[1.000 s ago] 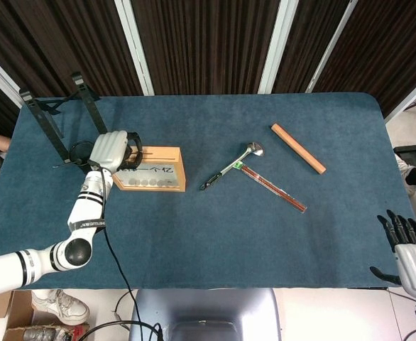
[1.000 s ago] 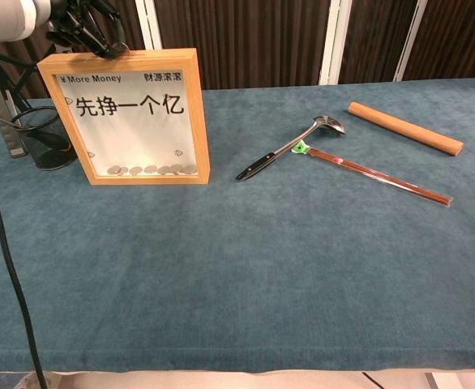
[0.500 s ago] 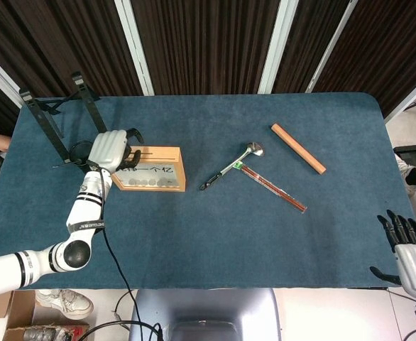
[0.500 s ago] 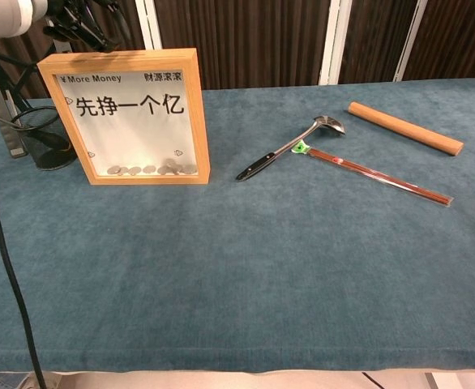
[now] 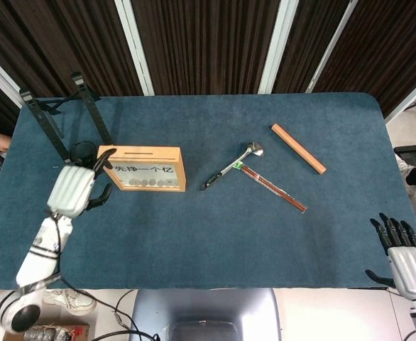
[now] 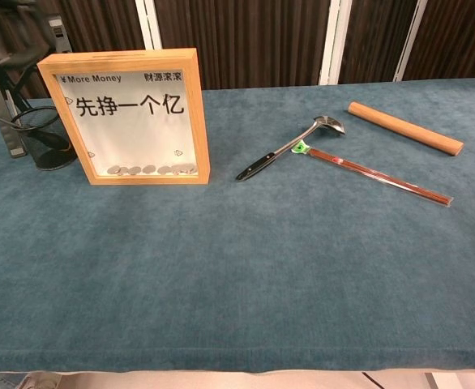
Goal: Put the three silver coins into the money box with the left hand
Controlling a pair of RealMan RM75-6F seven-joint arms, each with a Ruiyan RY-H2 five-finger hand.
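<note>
The wooden money box (image 5: 143,168) stands upright on the blue table, with a glass front and Chinese lettering (image 6: 128,117). Several silver coins (image 6: 152,170) lie in a row along its bottom behind the glass. My left hand (image 5: 73,190) hangs left of the box and nearer the table's front, clear of it, with its dark fingers (image 5: 100,165) spread and nothing in them. In the chest view it is only a dark blur at the top left. My right hand (image 5: 403,259) is off the table's front right corner, fingers apart and empty.
A metal ladle (image 5: 231,168), a packet of chopsticks (image 5: 272,186) and a wooden rod (image 5: 297,148) lie right of the box. A black cup (image 6: 39,138) and a black stand (image 5: 59,114) are behind and left of the box.
My left hand has left the top of the money box and drawn back left and toward the table's front. The coins inside shifted and have settled in a row.
</note>
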